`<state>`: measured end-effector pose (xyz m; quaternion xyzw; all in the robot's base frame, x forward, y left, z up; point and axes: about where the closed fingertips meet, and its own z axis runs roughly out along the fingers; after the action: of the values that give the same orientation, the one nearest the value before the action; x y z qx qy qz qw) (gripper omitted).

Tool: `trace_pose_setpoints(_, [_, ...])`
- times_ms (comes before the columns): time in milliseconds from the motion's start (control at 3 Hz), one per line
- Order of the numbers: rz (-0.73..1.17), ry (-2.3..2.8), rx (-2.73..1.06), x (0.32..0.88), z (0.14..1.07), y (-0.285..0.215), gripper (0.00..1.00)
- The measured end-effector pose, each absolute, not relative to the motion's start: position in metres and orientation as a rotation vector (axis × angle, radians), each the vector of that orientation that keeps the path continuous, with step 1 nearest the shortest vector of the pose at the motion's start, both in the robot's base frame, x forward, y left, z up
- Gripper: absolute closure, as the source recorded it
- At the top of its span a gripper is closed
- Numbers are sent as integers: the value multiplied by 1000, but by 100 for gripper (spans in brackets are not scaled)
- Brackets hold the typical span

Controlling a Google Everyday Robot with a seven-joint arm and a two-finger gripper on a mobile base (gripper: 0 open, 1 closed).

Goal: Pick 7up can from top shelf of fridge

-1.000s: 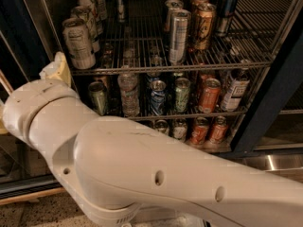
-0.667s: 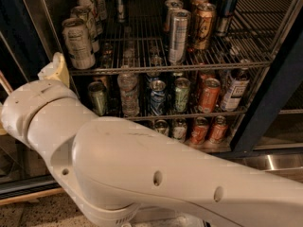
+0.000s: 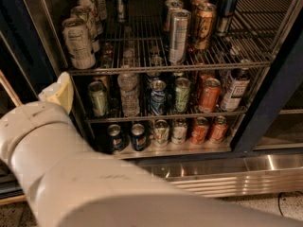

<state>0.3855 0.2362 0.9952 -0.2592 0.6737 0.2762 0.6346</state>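
Note:
The fridge [image 3: 265, 122] stands open in front of me with a dark frame. Its top shelf [image 3: 156, 69] is a silvery wire rack. The 7up can [image 3: 78, 43], pale whitish-green with dark small print, stands at the shelf's front left, with similar cans in a row behind it. A tall slim silver can [image 3: 179, 36] stands mid-shelf. My gripper [image 3: 59, 92] shows only as a pale yellowish tip at the left, below and in front of the shelf's left end, apart from the 7up can. My white arm [image 3: 85, 174] fills the lower left.
Gold and dark cans [image 3: 204, 26] stand right of the slim can. The middle shelf holds a green can [image 3: 98, 98], a water bottle [image 3: 129, 92] and an orange can [image 3: 209, 95]. More cans line the bottom shelf [image 3: 165, 148]. A ribbed steel base [image 3: 227, 176] runs below.
My arm and gripper have dropped lower in view, uncovering more of the bottom shelf's cans. The cans and shelves have not moved.

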Motion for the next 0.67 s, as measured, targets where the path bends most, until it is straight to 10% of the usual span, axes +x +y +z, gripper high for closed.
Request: trace_pose_setpoints(667, [492, 1608, -523, 371, 988, 222, 0])
